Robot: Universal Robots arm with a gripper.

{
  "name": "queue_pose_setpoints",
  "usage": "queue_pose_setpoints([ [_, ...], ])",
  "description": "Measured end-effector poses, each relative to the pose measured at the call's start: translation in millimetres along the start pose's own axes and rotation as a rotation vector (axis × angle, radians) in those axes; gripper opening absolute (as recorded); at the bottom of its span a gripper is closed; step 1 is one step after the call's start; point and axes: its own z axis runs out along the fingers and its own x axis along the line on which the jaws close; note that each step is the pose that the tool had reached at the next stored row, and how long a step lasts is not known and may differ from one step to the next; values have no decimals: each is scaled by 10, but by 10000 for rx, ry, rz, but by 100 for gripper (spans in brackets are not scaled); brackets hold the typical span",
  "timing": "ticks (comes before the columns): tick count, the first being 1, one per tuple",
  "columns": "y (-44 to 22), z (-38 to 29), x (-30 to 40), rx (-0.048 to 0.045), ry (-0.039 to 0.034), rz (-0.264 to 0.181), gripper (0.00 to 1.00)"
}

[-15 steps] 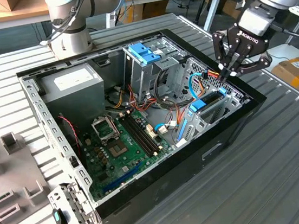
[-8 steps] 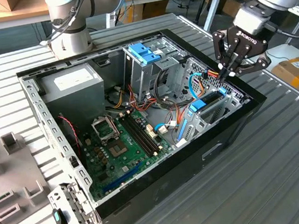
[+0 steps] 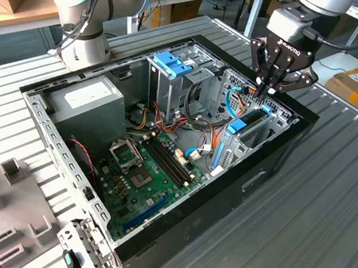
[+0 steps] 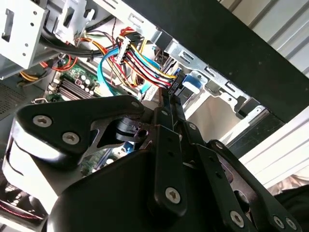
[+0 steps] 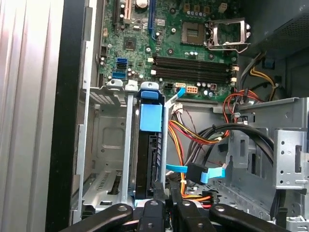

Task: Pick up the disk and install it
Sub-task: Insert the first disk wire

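The disk (image 3: 251,122) stands on edge in the drive bay at the exterior view's right side of the open computer case (image 3: 250,184). It is dark, with a light-blue carrier frame (image 5: 150,118). My gripper (image 3: 267,90) hangs over the disk's far end, next to the orange and blue cables. Its fingers (image 5: 152,212) are drawn together at the disk's edge; I cannot tell whether they pinch it. In the second wrist view the gripper (image 4: 166,99) points at the blue frame corner (image 4: 190,82) and a cable connector.
A metal drive cage with a blue latch (image 3: 171,63) stands mid-case. The motherboard (image 3: 144,171) and power supply (image 3: 86,99) lie to the exterior view's left. Cable bundles (image 5: 193,133) cross beside the bay. Another arm's base (image 3: 83,41) stands behind the case. A loose bracket (image 3: 83,257) lies in front.
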Motion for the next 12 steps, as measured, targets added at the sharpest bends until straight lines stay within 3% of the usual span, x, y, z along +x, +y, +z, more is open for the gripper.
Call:
queue_pose_setpoints([
  [6,5,-2,7,1,3,2,16],
  [12,41,-4,61,2,2,2,16],
])
